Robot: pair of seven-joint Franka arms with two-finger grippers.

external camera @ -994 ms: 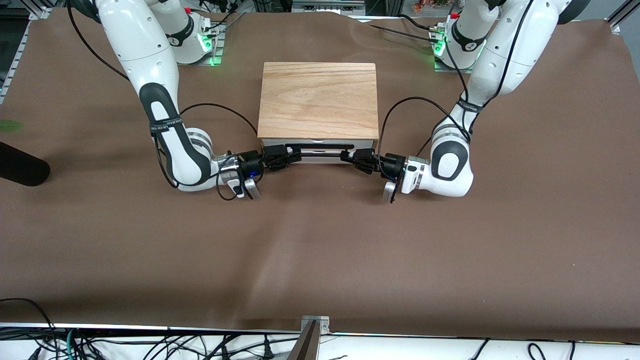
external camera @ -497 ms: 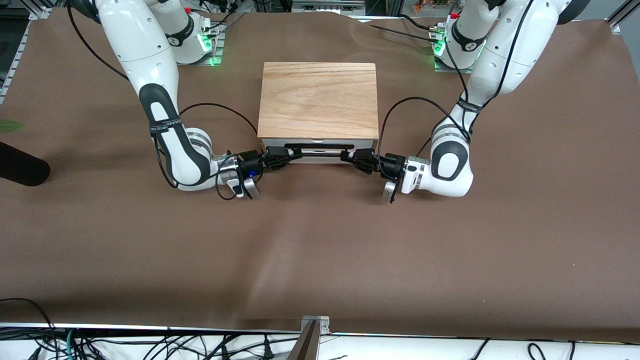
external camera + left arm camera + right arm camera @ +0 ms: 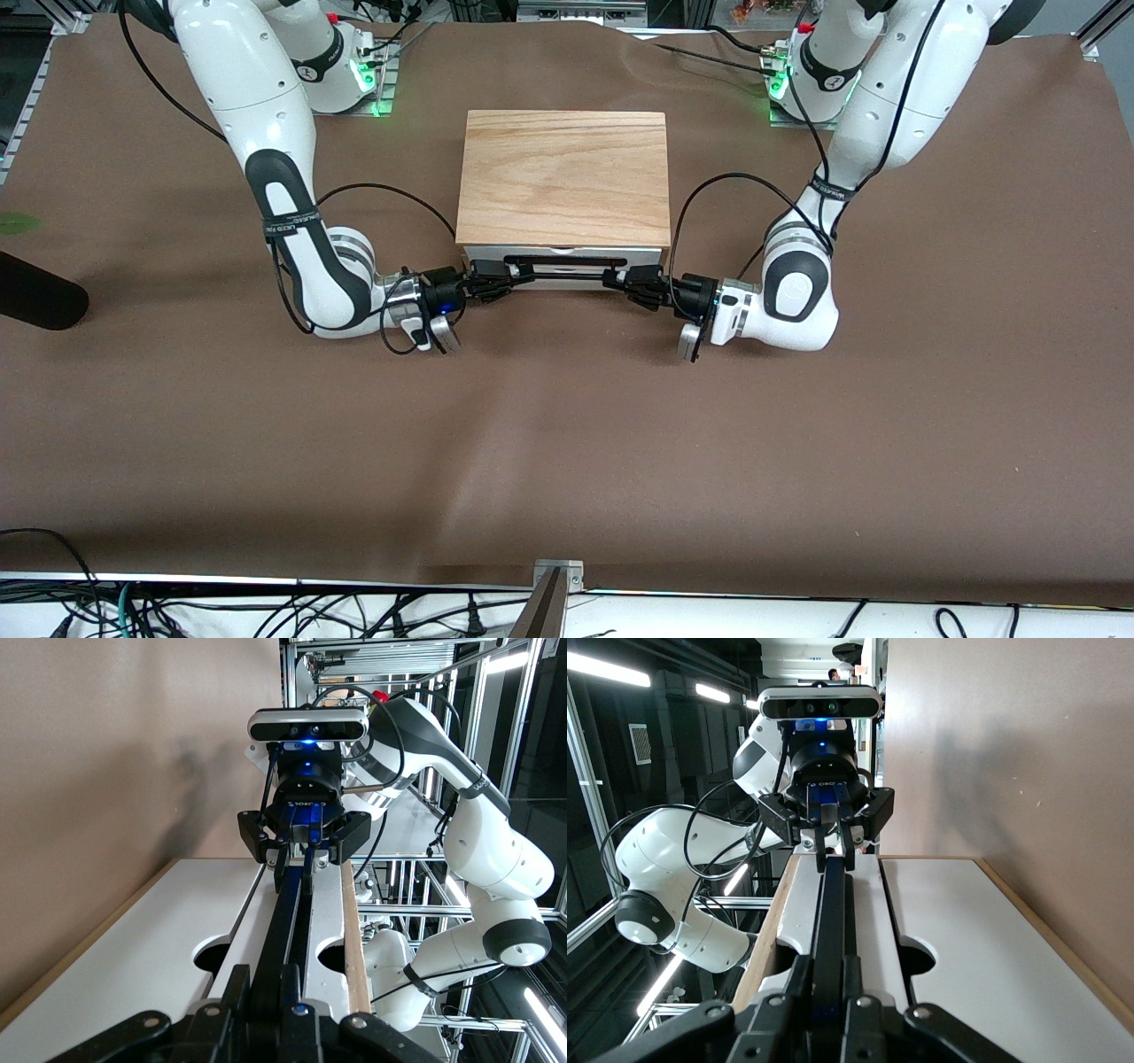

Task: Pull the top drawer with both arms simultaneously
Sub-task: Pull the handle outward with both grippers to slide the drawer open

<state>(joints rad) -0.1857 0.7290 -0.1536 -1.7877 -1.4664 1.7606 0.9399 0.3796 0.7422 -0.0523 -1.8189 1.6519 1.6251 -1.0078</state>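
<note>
White-fronted top drawer [image 3: 563,263], in the oak-topped cabinet [image 3: 563,177] near the table's base-side edge: its black wire handle [image 3: 564,274] lies clamped between the left gripper [image 3: 622,280] and right gripper [image 3: 507,282] fingers, one at each end.

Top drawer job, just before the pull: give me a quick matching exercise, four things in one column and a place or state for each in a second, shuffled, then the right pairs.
Things:
1. left gripper
2. right gripper
3. top drawer
4. cabinet top

Places or states:
A. broad oak-grain slab lying above the drawer
B. shut on the black handle at the end toward the left arm's end of the table
C. white front panel showing just under the slab's edge, still shut
D. shut on the black handle at the end toward the right arm's end of the table

Pairs: 1-B, 2-D, 3-C, 4-A
</note>
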